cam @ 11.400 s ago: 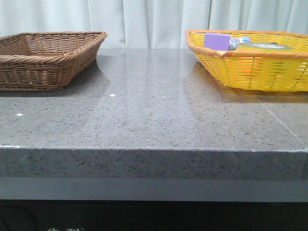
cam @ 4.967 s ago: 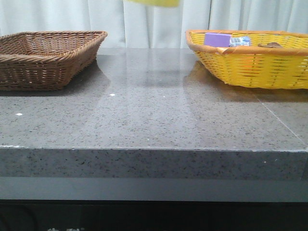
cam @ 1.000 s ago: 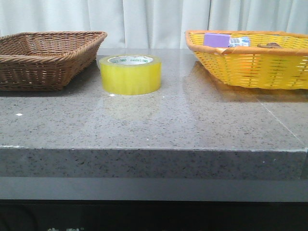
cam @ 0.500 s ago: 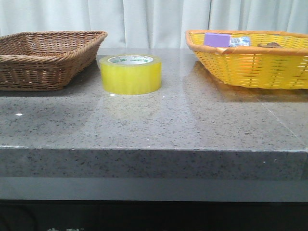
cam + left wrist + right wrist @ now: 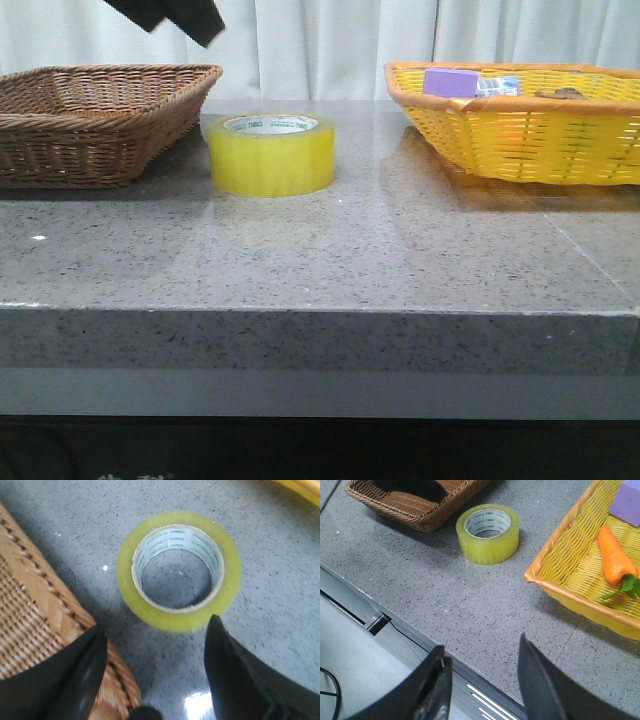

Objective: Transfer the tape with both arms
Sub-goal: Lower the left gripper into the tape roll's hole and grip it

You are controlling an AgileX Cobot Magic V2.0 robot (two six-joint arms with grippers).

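Note:
The tape (image 5: 271,154), a wide yellow roll with a white core printed in green, lies flat on the grey stone table, just right of the brown wicker basket (image 5: 95,120). It also shows in the left wrist view as tape (image 5: 178,571) and in the right wrist view as tape (image 5: 488,533). My left gripper (image 5: 155,672) hovers above it, open and empty, with the roll just beyond its fingertips; part of that arm (image 5: 170,17) shows at the front view's top left. My right gripper (image 5: 482,682) is open and empty, over the table's near edge, far from the roll.
A yellow basket (image 5: 520,125) at the right holds a purple box (image 5: 451,83), a carrot (image 5: 616,555) and a small bottle (image 5: 497,87). The brown basket's rim (image 5: 45,625) lies under the left gripper's one finger. The table's front edge (image 5: 320,312) drops off near me.
The left arm has come into the front view at the top left. The tape has stayed where it lay half a second ago; five seconds ago it was at the frame's top, off the table.

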